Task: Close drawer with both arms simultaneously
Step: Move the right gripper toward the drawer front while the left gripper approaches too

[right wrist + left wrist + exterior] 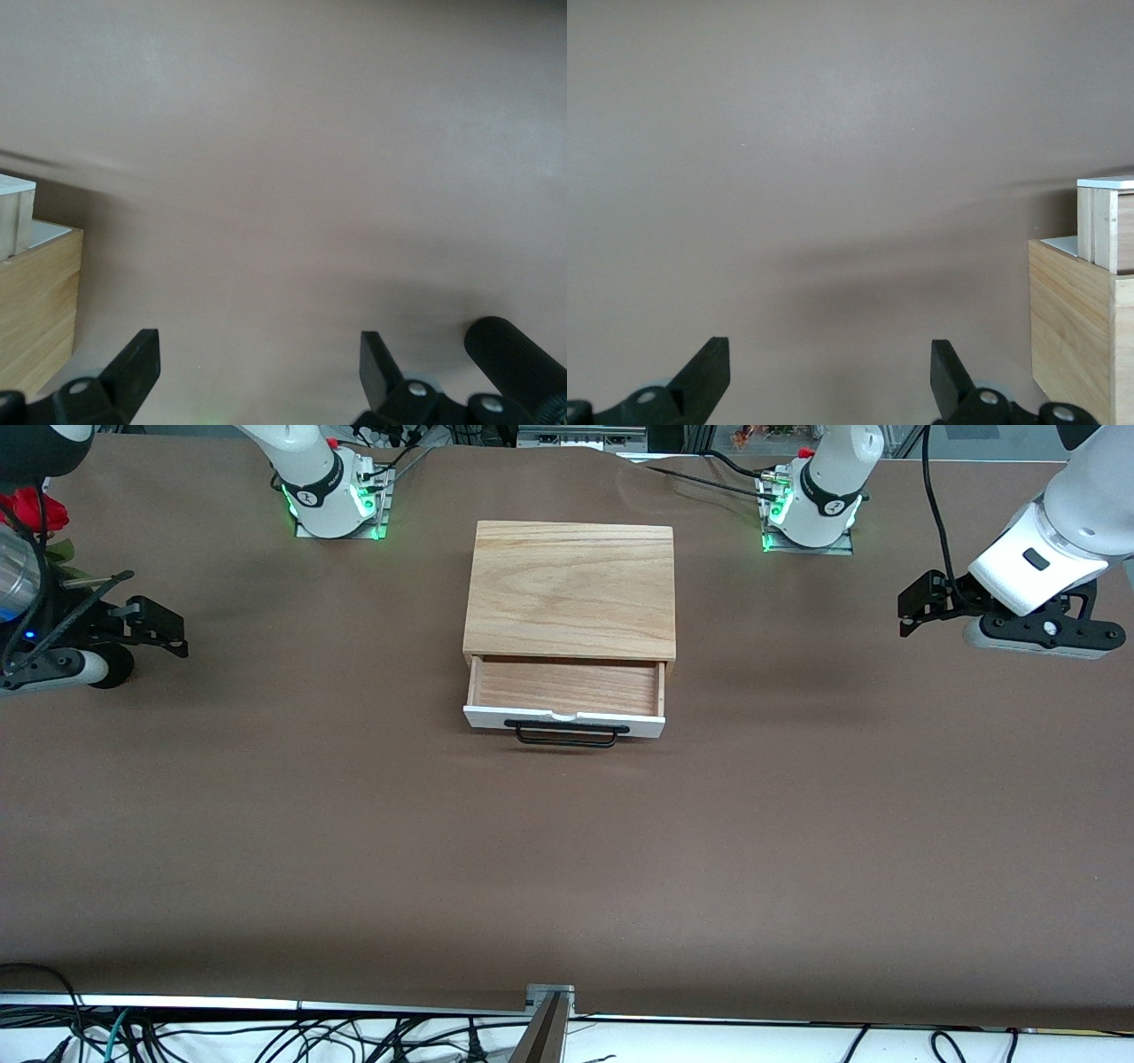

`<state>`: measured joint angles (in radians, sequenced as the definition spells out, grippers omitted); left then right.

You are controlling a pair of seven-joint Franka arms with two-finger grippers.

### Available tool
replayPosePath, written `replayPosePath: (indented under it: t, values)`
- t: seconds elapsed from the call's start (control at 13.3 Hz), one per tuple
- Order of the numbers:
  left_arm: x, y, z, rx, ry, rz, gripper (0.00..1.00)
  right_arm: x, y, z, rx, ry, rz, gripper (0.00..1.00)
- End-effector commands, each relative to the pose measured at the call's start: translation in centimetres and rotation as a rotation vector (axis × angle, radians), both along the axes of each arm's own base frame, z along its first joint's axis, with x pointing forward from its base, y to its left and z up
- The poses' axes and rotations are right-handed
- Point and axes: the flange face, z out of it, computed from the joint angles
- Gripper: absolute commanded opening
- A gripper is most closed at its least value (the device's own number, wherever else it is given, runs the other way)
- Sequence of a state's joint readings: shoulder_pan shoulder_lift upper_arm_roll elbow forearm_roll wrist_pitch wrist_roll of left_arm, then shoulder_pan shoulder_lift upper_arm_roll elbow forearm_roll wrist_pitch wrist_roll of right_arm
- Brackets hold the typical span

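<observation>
The light-oak box (571, 589) stands mid-table between the arm bases. Its drawer (567, 686) is pulled partway out toward the front camera, with its white front panel (564, 722) and black bar handle (567, 732) showing; the tray is empty. My left gripper (908, 607) hovers open over the table toward the left arm's end, well apart from the box. My right gripper (168, 627) hovers open toward the right arm's end, also well apart. The left wrist view shows the open gripper (830, 372), box (1076, 328) and drawer (1103, 221). The right wrist view shows the open gripper (259, 367), box (35, 301) and drawer (16, 217).
The brown table cover (567, 850) spreads all round the box. A red flower (35, 509) sits at the right arm's end. The arm bases (332, 487) (811, 500) stand beside the box's back. Cables (266, 1036) run along the near edge.
</observation>
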<state>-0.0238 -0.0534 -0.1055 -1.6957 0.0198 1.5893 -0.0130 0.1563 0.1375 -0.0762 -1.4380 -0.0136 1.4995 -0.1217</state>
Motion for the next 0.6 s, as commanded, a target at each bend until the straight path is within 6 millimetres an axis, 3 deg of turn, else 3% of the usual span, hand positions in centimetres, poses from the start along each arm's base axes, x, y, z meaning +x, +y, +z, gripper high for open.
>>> replayPosePath:
  t: [0.0,0.3,0.38,0.45,0.53]
  values:
    - [0.3,0.0,0.4,0.009,0.005,-0.023,1.00,0.8,2.1,-0.9,-0.001,-0.018,0.041,1.00]
    - [0.3,0.0,0.4,0.010,0.006,-0.023,1.00,2.6,3.1,-3.4,-0.002,-0.017,0.052,1.00]
    - [0.2,0.0,0.4,0.008,0.008,-0.022,1.00,3.4,3.6,-5.7,-0.007,0.020,0.061,1.00]
    - [0.2,-0.6,-0.1,-0.007,0.031,-0.030,1.00,4.3,4.3,-9.6,-0.015,0.097,0.072,1.00]
    - [0.6,-1.1,-1.3,-0.044,0.067,-0.029,1.00,4.4,5.2,-9.4,0.023,0.084,0.084,1.00]
